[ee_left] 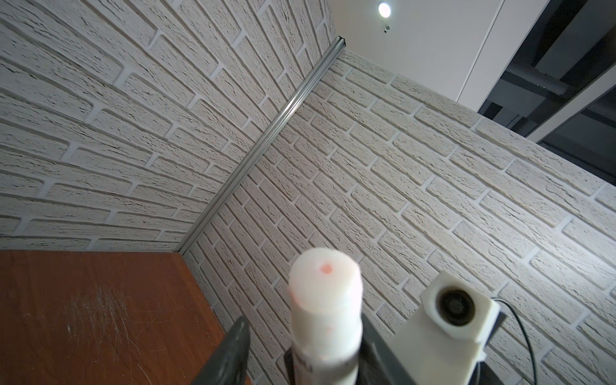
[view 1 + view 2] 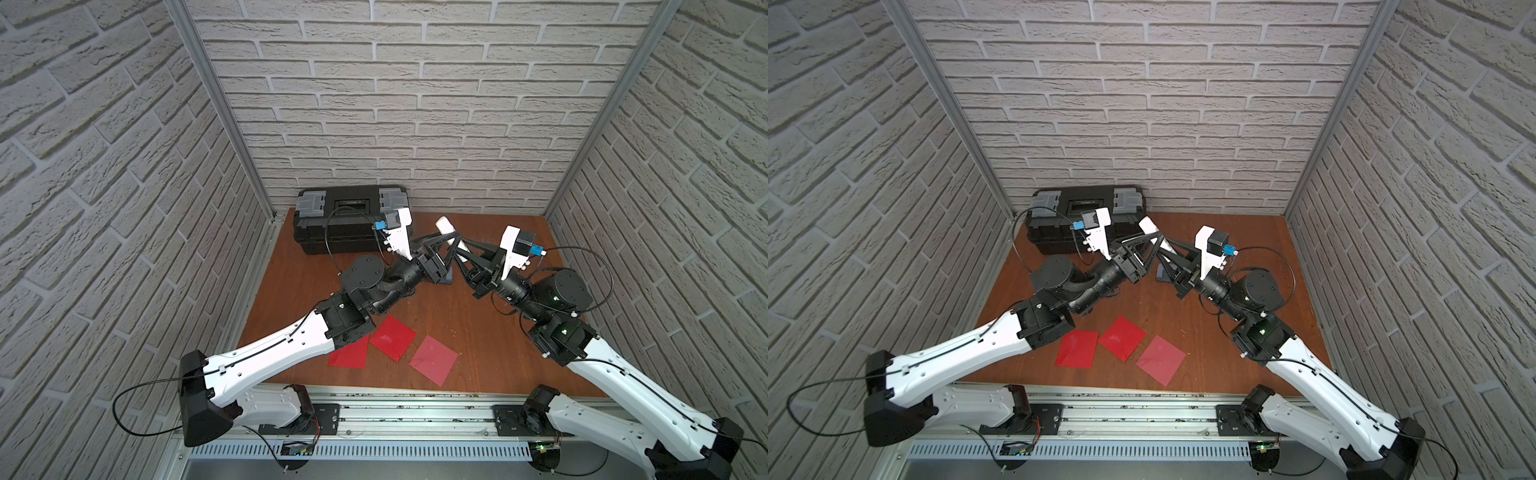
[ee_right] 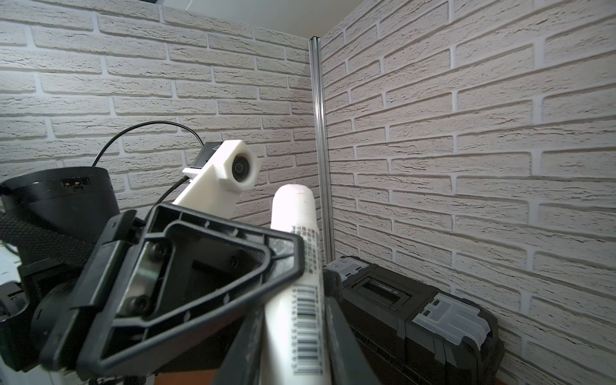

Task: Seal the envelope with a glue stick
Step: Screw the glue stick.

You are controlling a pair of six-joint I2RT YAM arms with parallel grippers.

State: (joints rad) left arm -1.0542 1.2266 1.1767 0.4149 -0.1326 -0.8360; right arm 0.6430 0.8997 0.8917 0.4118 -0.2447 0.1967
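The white glue stick (image 2: 446,226) (image 2: 1148,226) is held tilted in the air above the back of the table. My right gripper (image 2: 463,253) (image 3: 293,310) is shut on its barcoded lower body (image 3: 308,320). My left gripper (image 2: 455,240) (image 1: 303,321) straddles its upper end (image 1: 325,293) from the other side. One finger (image 1: 371,346) lies against the tube; the other finger (image 1: 235,350) stands a little off it. Three red envelopes (image 2: 392,343) (image 2: 349,355) (image 2: 434,359) lie flat near the table's front edge, below both arms.
A black toolbox (image 2: 345,224) (image 3: 416,310) with grey latches stands at the back left against the wall. A small grey-blue object (image 2: 1162,274) sits on the wooden table (image 2: 478,332) under the grippers. Brick walls close in three sides.
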